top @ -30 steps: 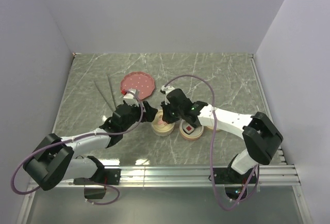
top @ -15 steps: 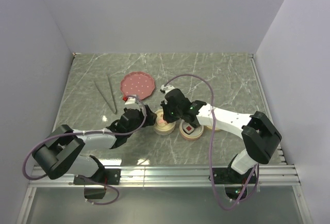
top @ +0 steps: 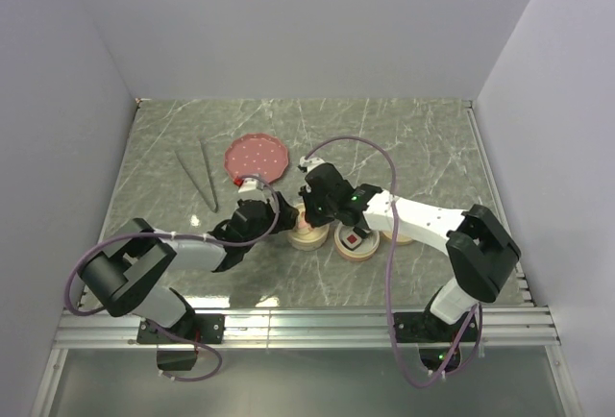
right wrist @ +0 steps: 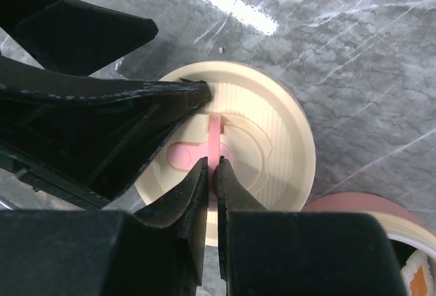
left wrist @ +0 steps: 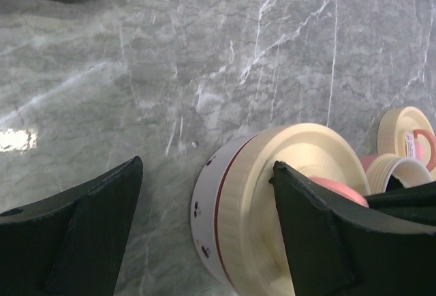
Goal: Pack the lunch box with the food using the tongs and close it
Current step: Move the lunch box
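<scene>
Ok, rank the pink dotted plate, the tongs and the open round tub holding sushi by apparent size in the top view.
1. pink dotted plate: covers the most area.
2. tongs: about as long as the plate is wide but far thinner, so these two are arguable.
3. open round tub: clearly the smallest.

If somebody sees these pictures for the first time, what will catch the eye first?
Both arms meet at the round cream-lidded lunch box in the centre: the right gripper is shut on its pink tab, and the left gripper stands open at its side. Farther back, the tongs lie left of the pink plate.
</scene>
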You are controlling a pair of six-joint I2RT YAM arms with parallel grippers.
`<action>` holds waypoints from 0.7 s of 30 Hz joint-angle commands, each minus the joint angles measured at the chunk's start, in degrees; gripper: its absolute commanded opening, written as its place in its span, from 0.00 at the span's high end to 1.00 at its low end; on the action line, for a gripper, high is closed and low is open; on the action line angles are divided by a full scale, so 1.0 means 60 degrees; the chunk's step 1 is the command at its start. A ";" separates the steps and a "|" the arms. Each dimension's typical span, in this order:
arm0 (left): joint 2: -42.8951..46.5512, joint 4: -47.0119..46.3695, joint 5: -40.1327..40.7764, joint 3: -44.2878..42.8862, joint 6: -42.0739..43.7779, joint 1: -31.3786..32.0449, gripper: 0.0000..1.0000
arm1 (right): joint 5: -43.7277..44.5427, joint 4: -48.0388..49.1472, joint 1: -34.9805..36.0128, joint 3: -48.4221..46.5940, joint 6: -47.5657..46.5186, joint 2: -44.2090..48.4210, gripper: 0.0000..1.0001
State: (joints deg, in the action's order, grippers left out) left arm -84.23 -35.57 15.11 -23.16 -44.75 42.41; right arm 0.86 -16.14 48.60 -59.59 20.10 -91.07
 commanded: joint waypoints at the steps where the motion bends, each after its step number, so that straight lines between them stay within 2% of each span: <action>1: -0.0537 0.1255 0.0161 -0.0080 0.0339 0.0094 0.17 | -0.0011 0.0243 0.0030 -0.0278 0.0005 -0.0466 1.00; 14: -0.0626 0.1578 0.0923 -0.0799 0.0764 -0.0139 0.15 | -0.0451 0.1210 -0.0335 -0.0659 0.0020 -0.1521 1.00; 21: -0.0158 0.0834 0.0705 -0.0507 0.1057 -0.0550 0.15 | -0.0408 0.1678 -0.0570 -0.0849 -0.0156 -0.1697 1.00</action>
State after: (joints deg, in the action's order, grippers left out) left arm -86.50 -32.77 21.52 -27.59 -41.74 38.94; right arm -2.87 -7.86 45.69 -64.20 20.27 -98.45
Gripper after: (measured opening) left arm 0.849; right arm 0.120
